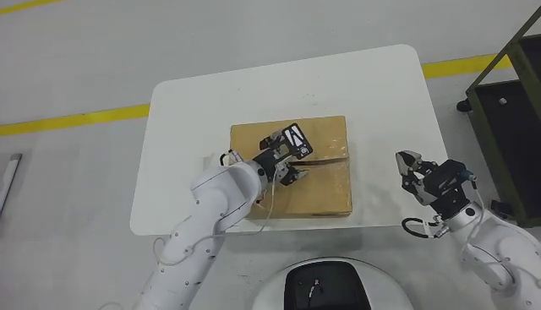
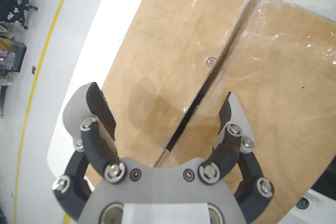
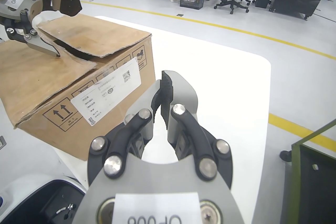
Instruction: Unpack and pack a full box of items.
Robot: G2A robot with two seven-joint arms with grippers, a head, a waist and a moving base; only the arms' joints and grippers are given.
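**A:** White rounded table [image 1: 194, 124] underneath. What's the left gripper [image 2: 162, 97] doing?

**B:** Jaws spread and empty, straddling the raised edge of one brown cardboard flap [image 2: 170, 33] at the centre seam of the closed brown cardboard box [image 1: 325, 198]. Unpacking is only starting, I'd judge. Next it must pinch that edge and fold it back.

**A:** And the right gripper [image 3: 163, 96]?

**B:** Clenched on nothing, just beside the box's labelled wall.

**A:** Count?

**B:** One box, two top flaps, two grippers.

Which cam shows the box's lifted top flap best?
Right wrist view: side-on, it shows the lifted flap tilted above the other flap, dark gap beneath, left gripper open around its edge. Left wrist view looks down on it, so the lift reads as a raised seam edge. In the top view the left arm overlaps it.
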